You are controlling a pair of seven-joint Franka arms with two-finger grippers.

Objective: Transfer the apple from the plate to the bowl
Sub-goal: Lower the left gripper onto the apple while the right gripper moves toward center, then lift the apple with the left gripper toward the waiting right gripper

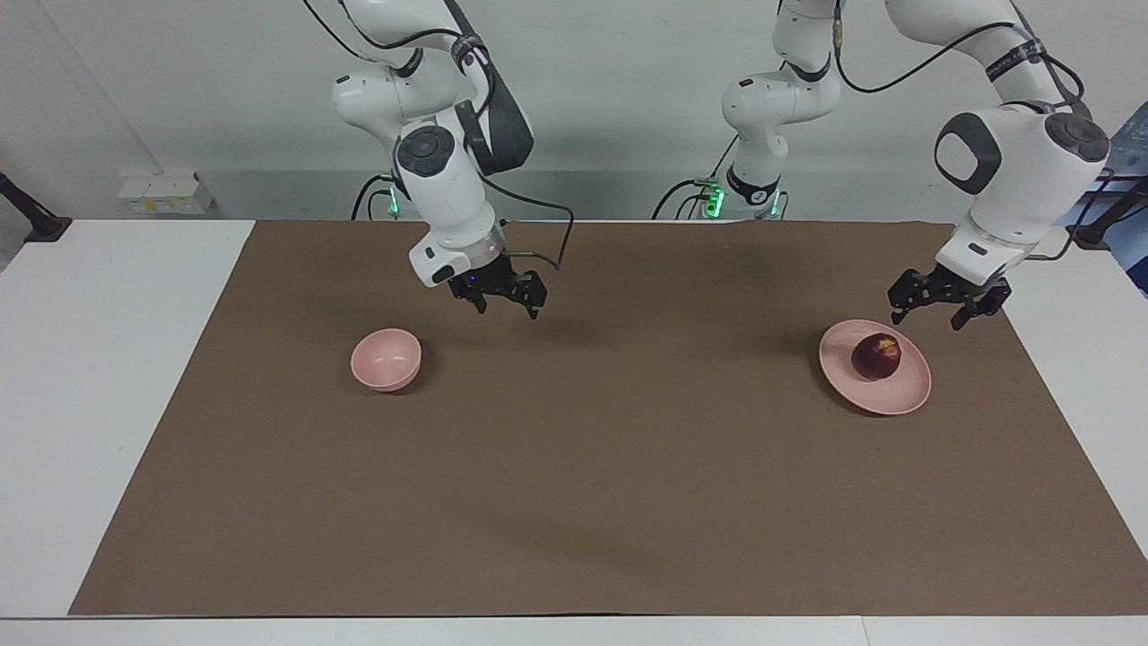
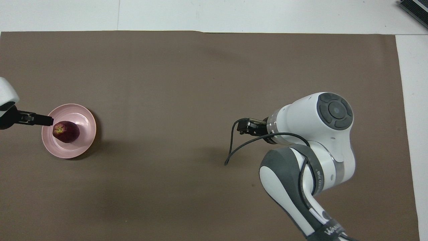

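Some writing shows on the right arm's link at the bottom of the overhead view, a few white letters cut off by the frame edge and not readable as a whole word.

The plate (image 1: 875,368) (image 2: 69,131) sits on the brown mat (image 1: 592,467) (image 2: 207,77) toward the left arm's end of the tabletop (image 1: 99,359). In it lies the apple (image 1: 876,356) (image 2: 66,131), dark red with a yellowish patch at its top, resting a little off the plate's middle. The bowl (image 1: 386,359) stands upright toward the right arm's end, well apart from the plate, with nothing visible inside it; in the overhead view the right arm's body covers it.

The left gripper (image 1: 938,301) (image 2: 35,118) hangs in the air over the edge of the plate nearer to the left arm's end of the tabletop, above the apple and not touching it. Its fingers (image 1: 899,311) are spread and hold nothing.

The right gripper (image 1: 507,299) (image 2: 245,127) hangs over bare mat beside the bowl, toward the middle of the tabletop, clear of the bowl. Its fingers (image 1: 534,308) are also spread, with nothing between them.
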